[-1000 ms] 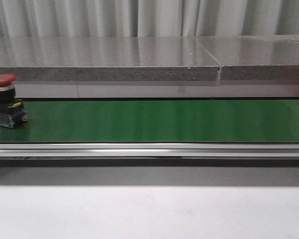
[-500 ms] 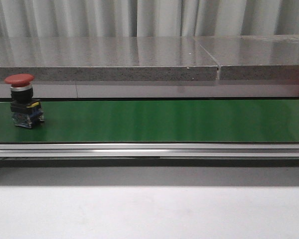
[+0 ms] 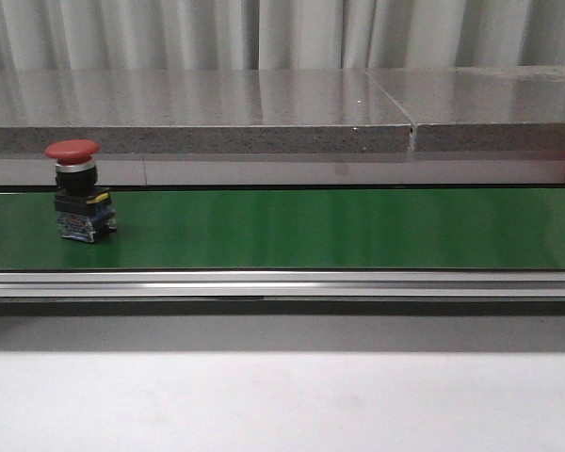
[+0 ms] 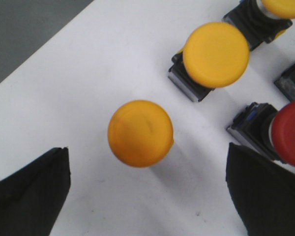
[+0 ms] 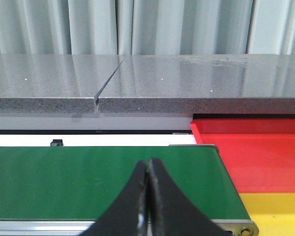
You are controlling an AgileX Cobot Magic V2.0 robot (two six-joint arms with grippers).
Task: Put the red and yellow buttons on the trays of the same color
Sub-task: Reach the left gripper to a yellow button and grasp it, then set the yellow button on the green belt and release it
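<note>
Directly below the wide-spread left hand (image 4: pixel 147 196) stands a yellow button (image 4: pixel 140 132).

Front and right wrist views low along the green belt (image 3: pixel 311 231); left wrist straight down, close.

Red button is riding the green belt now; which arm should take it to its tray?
Probably the right: its shut pincer hangs over the belt beside the red tray. The red button is far left.
</note>
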